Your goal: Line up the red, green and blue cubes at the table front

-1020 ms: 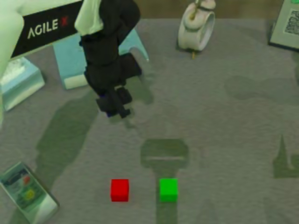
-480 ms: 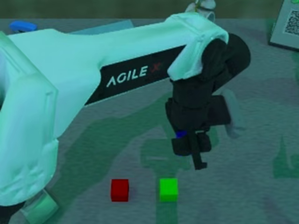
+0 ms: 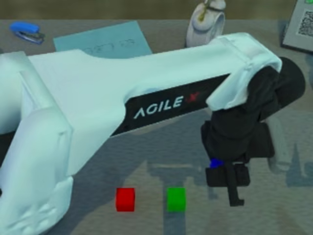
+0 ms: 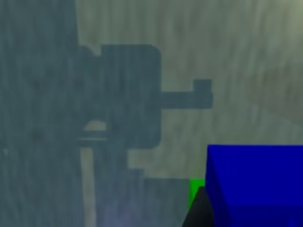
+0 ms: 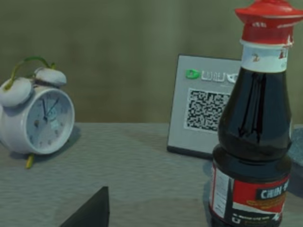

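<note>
Blue cube (image 3: 215,163) is clamped in my left hand (image 3: 226,182), carried above the table (image 3: 274,215), just right of the green cube (image 3: 176,199) and a little behind its row. In the top view only a sliver of blue shows under the wrist; the left wrist view shows it filling the frame corner (image 4: 255,182) with the green cube (image 4: 196,191) peeking beside it, so green is close on that side.

Landmark is the green cube: red cube (image 3: 125,199) sits left of it, apart by a clear gap, both on the same line along the table front. Free slot is on green's right, and my left hand hangs nearly over it, slightly toward the table back.

My read: the coming move is a short shift toward the front edge, then straight down, so blue lands in line with green and spaced like red. Risk is clipping green if I drift left.

Cubes have no long axis, so only squareness to the row matters.

Right hand isn't in the top view; parked off to green's far right, near the sauce bottle (image 5: 253,123) and clock (image 5: 35,118). Can't tell its opening.
</note>
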